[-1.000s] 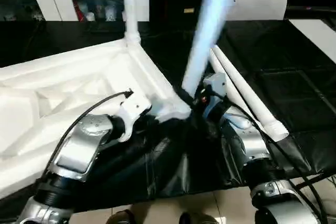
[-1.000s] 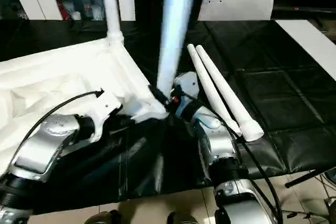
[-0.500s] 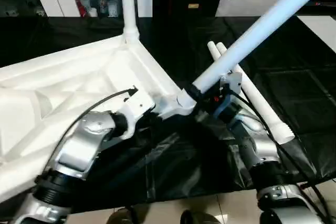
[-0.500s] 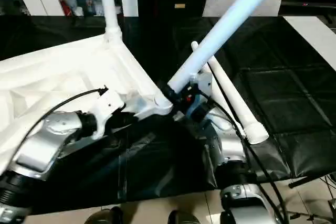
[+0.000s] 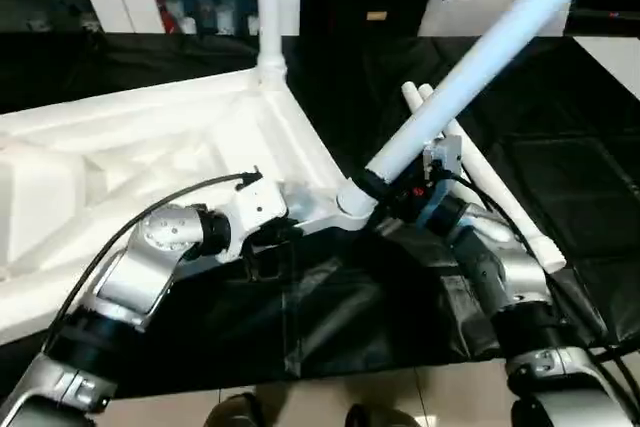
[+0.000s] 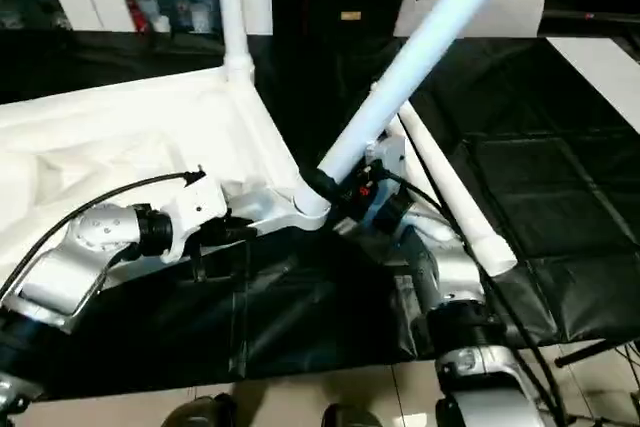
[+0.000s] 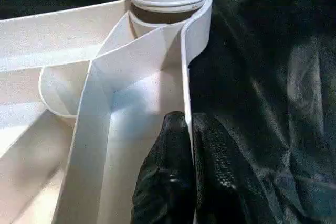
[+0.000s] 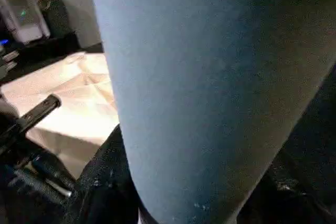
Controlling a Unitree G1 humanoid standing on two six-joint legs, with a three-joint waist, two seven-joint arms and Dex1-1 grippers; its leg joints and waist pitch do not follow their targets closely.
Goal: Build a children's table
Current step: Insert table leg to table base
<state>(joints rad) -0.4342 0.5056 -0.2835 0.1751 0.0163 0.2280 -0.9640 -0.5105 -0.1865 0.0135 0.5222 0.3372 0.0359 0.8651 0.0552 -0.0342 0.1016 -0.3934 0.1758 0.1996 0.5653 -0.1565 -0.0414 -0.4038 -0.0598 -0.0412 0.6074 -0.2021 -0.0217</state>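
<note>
Left tool [image 7: 181, 182] pinches the tabletop [image 5: 150, 147] rim at nine o'clock; one leg [image 5: 268, 7] already stands in the twelve o'clock socket. Right tool [image 5: 375, 192] clamps a second leg [image 5: 480, 62], slanted at the near socket. Two spare legs [image 5: 490, 187] lie at three o'clock on the black surface [image 5: 580, 147].

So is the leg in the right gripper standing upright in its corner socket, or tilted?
Tilted. The held leg slants up and away from the near corner socket, unlike the fitted leg, which stands straight at the far corner.
</note>
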